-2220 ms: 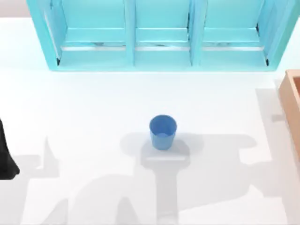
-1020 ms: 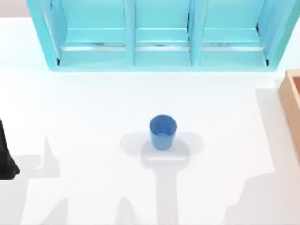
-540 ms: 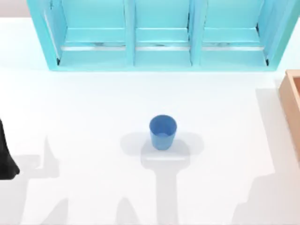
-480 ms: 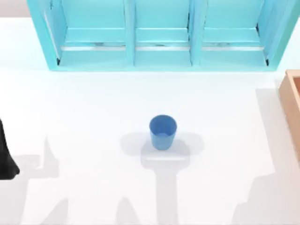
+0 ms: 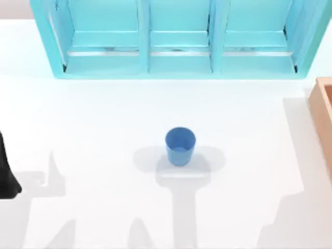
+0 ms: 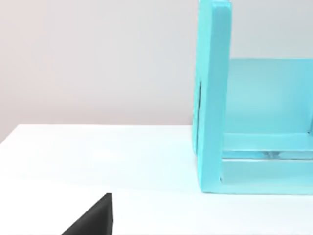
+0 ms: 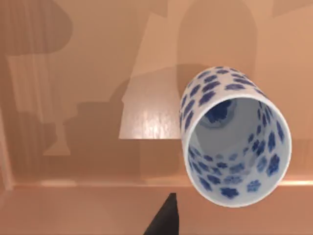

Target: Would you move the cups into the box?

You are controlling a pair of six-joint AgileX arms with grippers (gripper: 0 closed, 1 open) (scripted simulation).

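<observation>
The patterned cup stands inside the box, so the right pincer, whose state I cannot tell, should rise straight up, leaving the blue cup well clear of that box.

Brightness: even, strong light is flooding the white table, washing its far edge almost to pure white.
Shadows on table: soft grey arm-shaped shadows are stretching across the near half, one running under the blue cup.
Shelf: the turquoise shelf unit is showing thin bright streaks along its ledges.
Left wrist view: flat, diffuse light is falling on a pale wall; no glare.
Right wrist view: a warm sheen is glinting on the box floor just beside the patterned cup, with blocky shadows lying across the orange-brown surface.
Focus: edges are looking slightly soft throughout.
</observation>
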